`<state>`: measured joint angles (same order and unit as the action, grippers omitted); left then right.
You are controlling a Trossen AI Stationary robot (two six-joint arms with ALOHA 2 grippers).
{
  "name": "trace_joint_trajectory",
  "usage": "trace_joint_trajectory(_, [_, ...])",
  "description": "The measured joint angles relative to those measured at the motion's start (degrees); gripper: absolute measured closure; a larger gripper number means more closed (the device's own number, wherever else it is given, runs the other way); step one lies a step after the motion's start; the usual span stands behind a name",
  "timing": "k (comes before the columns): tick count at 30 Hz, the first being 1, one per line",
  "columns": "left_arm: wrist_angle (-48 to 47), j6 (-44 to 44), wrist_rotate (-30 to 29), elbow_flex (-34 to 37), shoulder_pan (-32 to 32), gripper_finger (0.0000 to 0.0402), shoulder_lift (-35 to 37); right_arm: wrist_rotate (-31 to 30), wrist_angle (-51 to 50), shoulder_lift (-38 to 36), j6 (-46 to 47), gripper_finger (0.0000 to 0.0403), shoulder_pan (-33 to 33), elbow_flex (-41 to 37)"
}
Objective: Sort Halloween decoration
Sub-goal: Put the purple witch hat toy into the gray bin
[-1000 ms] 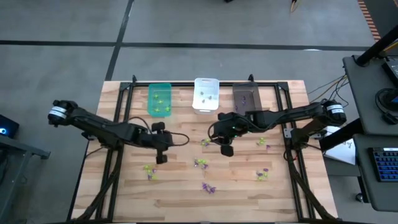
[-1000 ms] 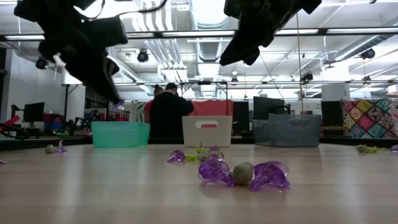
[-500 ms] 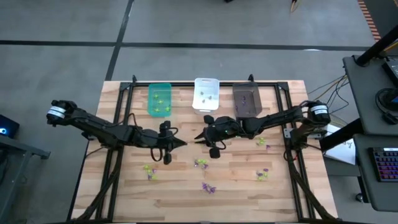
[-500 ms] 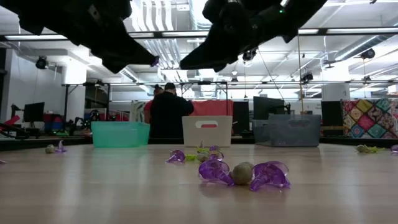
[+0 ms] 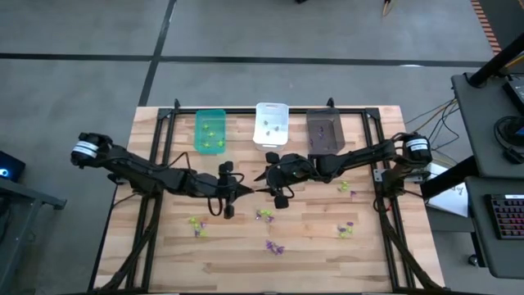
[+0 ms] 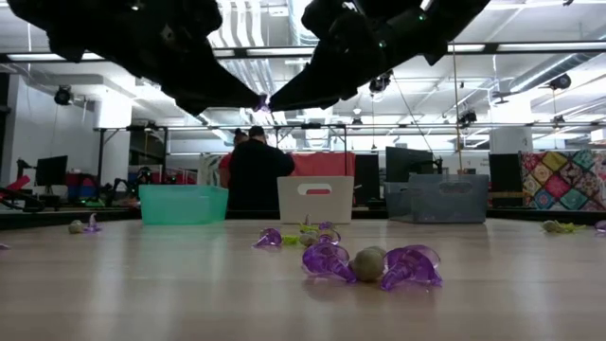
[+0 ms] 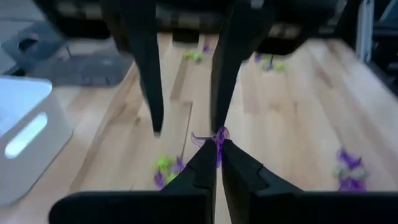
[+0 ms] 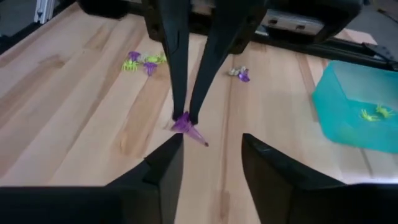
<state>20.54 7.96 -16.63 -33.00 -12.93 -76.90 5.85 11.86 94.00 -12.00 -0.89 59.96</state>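
Midair above the table's (image 5: 164, 246) middle, the left gripper (image 7: 216, 144) is pinched shut on a purple spiky trinket (image 7: 216, 137). Facing it tip to tip, the right gripper (image 8: 208, 146) stands with fingers spread apart, empty, just beside the trinket. Other trinkets (image 5: 264, 215) lie scattered on the near tabletop.

Even, bright light is cast from ceiling strips (image 6: 312, 19), seen glaring behind the arms, which are reduced to silhouettes. Only faint shadows are thrown on the table (image 5: 246, 238). Beyond the left gripper (image 7: 217, 144), everything is blurred; nearer trinkets (image 6: 369, 264) are rendered sharper.
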Motion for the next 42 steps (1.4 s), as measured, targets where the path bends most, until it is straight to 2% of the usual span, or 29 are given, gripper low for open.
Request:
trace_joint_trajectory(5, [0.4,-0.2,-0.4,-1.7,0.3,0.0401,-1.6,0.1,-1.2,0.0,-0.7,0.0227,0.0,0.1])
trace_joint_trajectory(11, [0.4,-0.5,-0.9,-2.7,0.6,0.0401,-2.1,0.3,-1.8,0.0,-0.7,0.0233,0.0,0.0])
trace_joint_trajectory(23, [0.4,-0.4,-1.0,-2.9,1.0,0.0401,-3.7,0.8,-1.9,-0.1,-0.8,0.0283,0.0,0.3])
trace_joint_trajectory(35, [0.6,-0.4,-1.1,-2.9,1.0,0.0401,-3.9,2.4,-2.1,-0.1,-1.1,0.0367,0.0,0.3])
trace_joint_trajectory(42, [0.6,-0.4,-1.0,-2.9,1.0,0.0401,-3.9,2.3,-2.2,-0.1,-0.1,0.0385,0.0,0.3])
